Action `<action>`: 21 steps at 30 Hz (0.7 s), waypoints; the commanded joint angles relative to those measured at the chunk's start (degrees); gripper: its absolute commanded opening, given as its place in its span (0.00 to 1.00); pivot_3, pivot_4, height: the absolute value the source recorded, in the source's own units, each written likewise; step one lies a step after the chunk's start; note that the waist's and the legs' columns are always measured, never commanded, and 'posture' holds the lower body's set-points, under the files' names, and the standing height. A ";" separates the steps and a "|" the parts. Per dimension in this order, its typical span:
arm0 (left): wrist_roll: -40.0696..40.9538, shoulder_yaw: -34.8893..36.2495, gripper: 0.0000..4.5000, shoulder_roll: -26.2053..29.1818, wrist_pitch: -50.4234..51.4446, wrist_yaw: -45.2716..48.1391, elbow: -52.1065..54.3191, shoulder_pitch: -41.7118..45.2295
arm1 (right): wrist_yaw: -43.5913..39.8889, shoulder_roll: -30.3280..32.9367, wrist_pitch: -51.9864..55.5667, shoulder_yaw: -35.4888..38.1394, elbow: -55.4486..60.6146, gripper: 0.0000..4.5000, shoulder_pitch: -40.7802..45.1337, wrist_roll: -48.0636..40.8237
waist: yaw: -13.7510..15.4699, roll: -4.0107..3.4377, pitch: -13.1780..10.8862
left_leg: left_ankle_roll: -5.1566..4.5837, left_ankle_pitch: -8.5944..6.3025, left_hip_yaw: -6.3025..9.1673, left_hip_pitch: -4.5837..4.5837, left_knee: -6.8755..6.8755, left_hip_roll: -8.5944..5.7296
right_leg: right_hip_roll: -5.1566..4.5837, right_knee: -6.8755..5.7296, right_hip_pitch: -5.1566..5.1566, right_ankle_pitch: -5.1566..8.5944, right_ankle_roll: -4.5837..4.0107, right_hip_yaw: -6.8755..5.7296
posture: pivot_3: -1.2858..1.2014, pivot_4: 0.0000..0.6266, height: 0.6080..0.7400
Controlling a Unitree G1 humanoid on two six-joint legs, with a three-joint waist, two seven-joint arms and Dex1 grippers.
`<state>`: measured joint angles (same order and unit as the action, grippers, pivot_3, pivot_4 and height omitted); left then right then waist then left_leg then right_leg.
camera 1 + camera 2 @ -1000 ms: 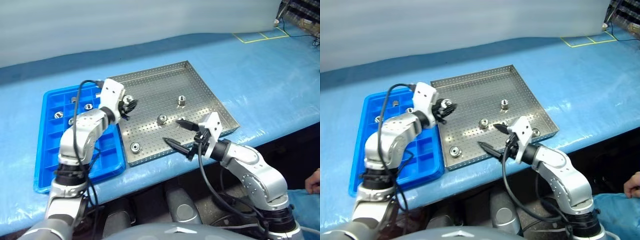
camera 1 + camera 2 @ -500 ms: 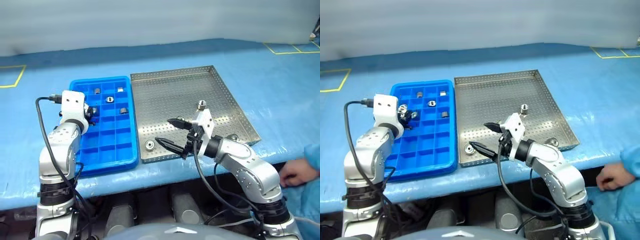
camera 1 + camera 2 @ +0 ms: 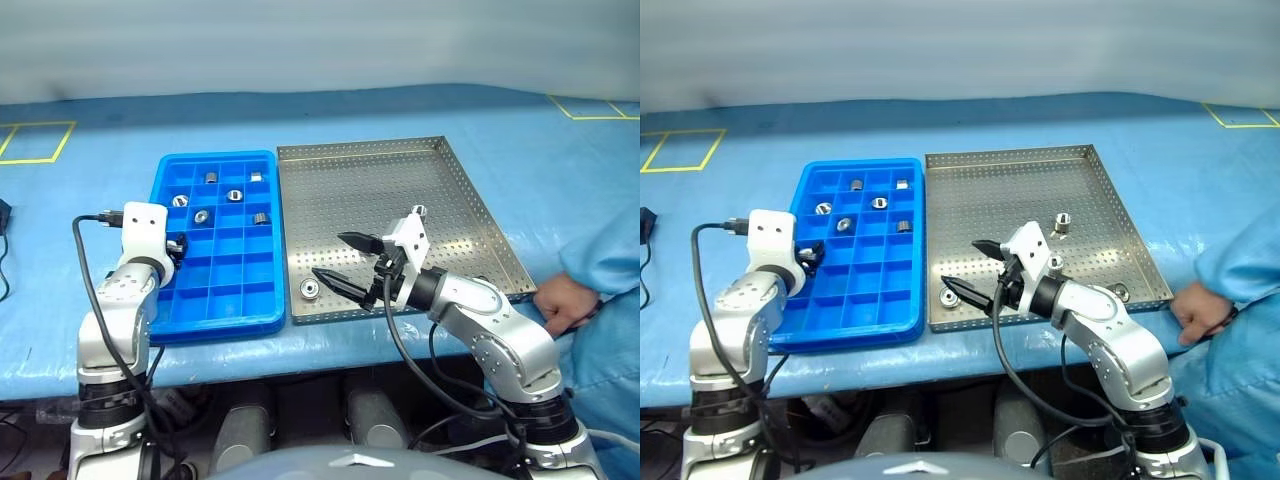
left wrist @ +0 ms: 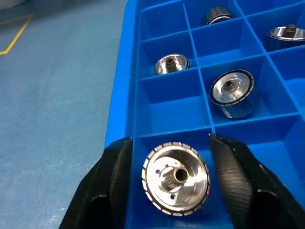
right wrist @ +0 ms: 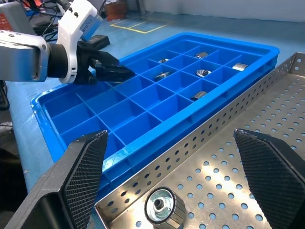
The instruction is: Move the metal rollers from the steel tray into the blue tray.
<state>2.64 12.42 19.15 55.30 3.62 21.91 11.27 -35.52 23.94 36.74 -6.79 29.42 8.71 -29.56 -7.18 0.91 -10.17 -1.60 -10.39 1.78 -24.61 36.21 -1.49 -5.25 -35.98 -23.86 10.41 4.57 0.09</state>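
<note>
Head cam: blue tray [image 3: 215, 320] sits left of the steel tray [image 3: 400, 165], long sides touching, both on a blue-covered table [image 3: 90, 150]. Left gripper [image 3: 178, 245] is over the blue tray's left edge, mid-length. Six metal rollers [image 3: 201, 216] lie in the far compartments. Right gripper [image 3: 345, 262] hovers low over the steel tray's near-left part, fingers spread wide, nothing between them. One roller [image 3: 310, 289] lies just beside its lower fingertip, near the tray's front-left corner. Three more in the steel tray: two [image 3: 421, 210] behind the right wrist, one [image 3: 481, 283] near the front rim. A person's hand [image 3: 553, 300] in a blue sleeve rests at the table edge, right.

Left wrist cam: fingers [image 4: 116, 167] stand apart w/ a roller [image 4: 175, 177] between them, over a compartment in the edge column; gaps show both sides, so not gripping. Other rollers sit in cells beyond.

Right wrist cam: both fingers [image 5: 81, 167] far apart, wide open. Roller [image 5: 161, 207] lies on the perforated floor between them, by the rim. Left gripper [image 5: 114, 71] seen across the blue tray.
</note>
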 commanded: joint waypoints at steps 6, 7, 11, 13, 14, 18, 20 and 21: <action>16.25 -2.28 0.80 -3.02 -12.05 17.48 4.73 5.44 | 3.45 4.49 0.60 2.48 1.20 1.00 -0.97 3.94 | 0.64 0.03 0.03 | -0.01 0.00 -0.05 -0.05 0.06 -0.03 | -0.07 0.06 0.04 -0.03 -0.04 -0.03 | 0.42 0.24 1.00; 16.57 -7.68 0.80 -1.27 -13.03 22.40 4.64 6.20 | 3.84 6.41 1.39 3.05 1.44 1.00 -1.95 4.97 | 0.62 0.03 0.03 | -0.02 -0.01 -0.09 -0.05 0.06 -0.04 | -0.09 0.06 0.04 -0.03 -0.04 -0.02 | 0.41 0.24 1.00; 13.86 -20.76 0.80 2.23 -15.57 30.91 -1.53 11.17 | 5.14 10.59 2.67 4.89 3.37 1.00 -5.14 6.86 | 0.28 0.03 0.03 | -0.05 -0.03 -0.16 -0.09 0.07 -0.05 | -0.09 0.08 0.01 0.00 -0.05 -0.01 | 0.39 0.24 1.00; 12.59 -24.07 0.80 2.09 -16.80 32.47 -6.08 13.85 | 5.84 10.82 2.83 6.18 4.49 1.00 -6.50 6.67 | -0.53 0.02 0.03 | -0.06 -0.03 -0.22 -0.06 0.11 -0.01 | -0.05 0.06 0.03 0.01 -0.04 -0.01 | 0.38 0.24 1.00; 11.82 -25.53 0.80 1.54 -17.87 33.03 -8.95 15.37 | 6.49 10.63 2.90 6.87 5.25 1.00 -7.42 6.66 | -1.08 -0.02 0.05 | -0.06 -0.02 -0.22 -0.06 0.13 0.03 | -0.02 0.05 0.02 0.01 -0.04 0.00 | 0.37 0.24 1.00; 7.08 -28.61 0.80 -2.07 -20.70 29.98 -21.62 21.30 | 8.74 9.31 3.11 8.20 8.31 1.00 -10.55 6.62 | -3.37 -0.04 0.07 | -0.34 0.14 -0.19 -0.06 0.13 0.03 | -0.03 0.04 0.02 0.01 -0.04 0.01 | 0.34 0.24 1.00; 5.39 -29.50 0.80 -3.65 -21.97 29.50 -27.21 23.26 | 9.40 8.68 3.13 8.15 9.69 1.00 -11.89 6.55 | -4.64 -0.05 0.07 | -0.37 0.14 -0.18 -0.10 0.14 0.01 | -0.03 0.06 0.02 0.00 -0.02 0.01 | 0.34 0.24 1.00; 4.56 -29.86 0.80 -4.15 -22.49 29.24 -29.18 23.92 | 9.63 8.46 3.15 8.10 10.19 1.00 -12.36 6.54 | -5.41 -0.04 0.07 | -0.41 0.11 -0.20 -0.10 0.14 0.00 | -0.05 0.07 0.03 0.00 0.00 0.02 | 0.33 0.24 1.00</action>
<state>8.75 -16.63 15.64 34.80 33.50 -5.23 33.70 -26.47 32.79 40.23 0.38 36.75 -3.39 -22.84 -12.59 0.87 -10.10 -2.03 -10.29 1.58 -24.70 36.35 -1.49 -5.31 -35.91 -23.83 10.42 4.58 0.11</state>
